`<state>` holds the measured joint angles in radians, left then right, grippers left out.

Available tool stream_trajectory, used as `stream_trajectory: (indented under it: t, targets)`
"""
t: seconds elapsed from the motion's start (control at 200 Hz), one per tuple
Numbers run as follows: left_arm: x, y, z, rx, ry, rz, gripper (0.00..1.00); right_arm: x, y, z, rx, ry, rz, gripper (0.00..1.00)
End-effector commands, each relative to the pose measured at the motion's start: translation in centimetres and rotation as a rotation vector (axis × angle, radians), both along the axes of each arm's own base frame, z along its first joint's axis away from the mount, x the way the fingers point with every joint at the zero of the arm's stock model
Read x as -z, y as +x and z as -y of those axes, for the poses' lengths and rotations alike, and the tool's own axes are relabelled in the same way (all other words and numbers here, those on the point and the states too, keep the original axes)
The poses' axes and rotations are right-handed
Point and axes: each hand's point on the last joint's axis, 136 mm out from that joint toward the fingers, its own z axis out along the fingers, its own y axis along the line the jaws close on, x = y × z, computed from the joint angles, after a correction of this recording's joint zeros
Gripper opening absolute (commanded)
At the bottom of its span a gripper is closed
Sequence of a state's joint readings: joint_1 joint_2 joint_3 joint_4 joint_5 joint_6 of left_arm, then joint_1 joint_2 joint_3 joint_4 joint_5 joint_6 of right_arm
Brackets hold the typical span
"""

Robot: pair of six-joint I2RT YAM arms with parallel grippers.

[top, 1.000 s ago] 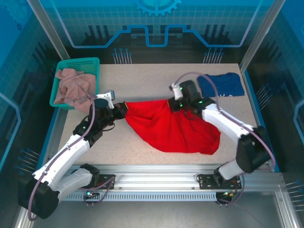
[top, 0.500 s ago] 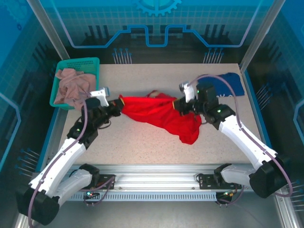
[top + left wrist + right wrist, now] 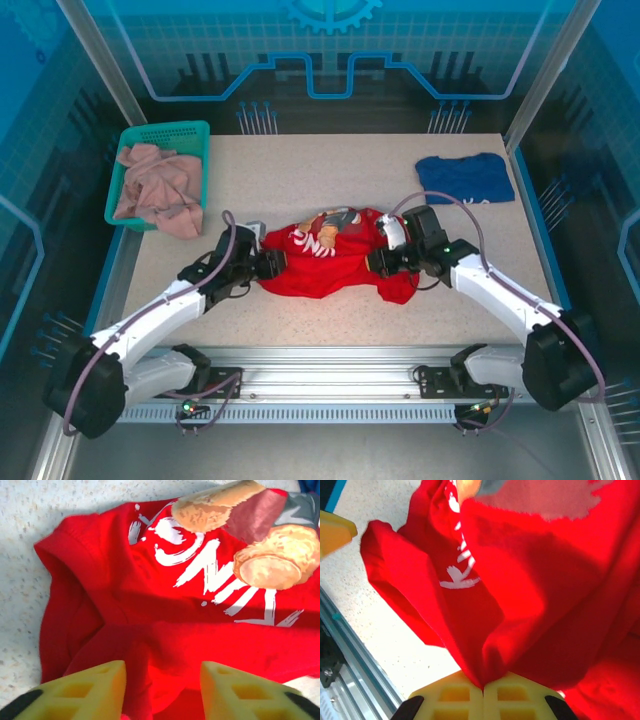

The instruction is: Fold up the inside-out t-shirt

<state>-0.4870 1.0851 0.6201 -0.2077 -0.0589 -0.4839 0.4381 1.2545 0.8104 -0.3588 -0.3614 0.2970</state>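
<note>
Top external: inside-out t-shirt (image 3: pixel 335 262) bunched on table (image 3: pixel 300 170), long axis left-right, spanning left gripper (image 3: pixel 272 262) to right gripper (image 3: pixel 383 262).
Left wrist: jaws apart, cloth just ahead, ungripped.
Right wrist: jaws pinched on red fold.

On my far left a green basket (image 3: pixel 165 130) sits at the back corner of the pale, speckled bench (image 3: pixel 300 170). A pinkish-beige garment (image 3: pixel 155 185) is heaped in it, and one fold spills over its near rim. On my far right a dark blue shirt (image 3: pixel 465 177) lies crumpled but fairly flat near the back edge. A metal rail (image 3: pixel 340 365) runs along the near edge.
</note>
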Motion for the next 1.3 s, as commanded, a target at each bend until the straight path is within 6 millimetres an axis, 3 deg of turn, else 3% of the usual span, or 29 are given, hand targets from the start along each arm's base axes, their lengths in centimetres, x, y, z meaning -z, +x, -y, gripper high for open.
stream_trajectory:
  t: [0.0, 0.03, 0.135, 0.285, 0.505, 0.785, 0.885, 0.985, 1.05, 1.19, 1.295]
  targets:
    - [-3.4, 0.7, -0.8, -0.006, 0.164, 0.158, 0.56, -1.2, 0.4, -1.3, -0.013, 0.054, -0.046, 0.0]
    - [-4.1, 0.4, 0.3, 0.046, 0.16, 0.197, 0.57, -2.1, 1.0, -1.7, -0.017, 0.071, -0.035, 0.0]
    - [-5.8, -1.9, 5.7, 0.308, 0.108, 0.302, 0.59, -2.6, 1.4, -2.3, -0.024, 0.091, -0.051, 0.0]
    - [-4.1, -2.6, 10.2, 0.505, 0.175, 0.282, 0.6, -3.0, 1.7, -2.5, -0.029, 0.096, -0.047, 0.0]
    - [-2.0, 0.1, 13.0, 0.557, 0.238, 0.284, 0.52, -2.9, 1.8, -2.4, -0.028, 0.086, -0.05, 0.0]
    - [0.4, 2.4, 14.6, 0.585, 0.228, 0.226, 0.47, -2.6, 1.7, -2.2, -0.021, 0.079, -0.046, 0.0]
    - [1.2, 2.7, 15.4, 0.605, 0.196, 0.197, 0.38, -2.7, 1.8, -2.2, -0.016, 0.08, -0.036, 0.0]
    - [1.6, 2.8, 15.7, 0.612, 0.149, 0.163, 0.19, -3.0, 2.0, -1.8, -0.006, 0.064, -0.011, 0.0]
    - [0.8, 2.7, 15.4, 0.599, 0.084, 0.145, 0.0, -3.1, 2.2, -1.2, 0.006, 0.025, 0.014, 0.02]
    - [-4.5, 1.6, 13.9, 0.542, -0.171, 0.105, 0.0, -2.6, 2.5, 1.5, 0.027, -0.203, 0.12, 0.06]
    - [-8.7, -0.3, 13.0, 0.543, -0.359, 0.061, 0.0, -3.1, 2.7, 2.4, 0.025, -0.336, 0.218, 0.09]
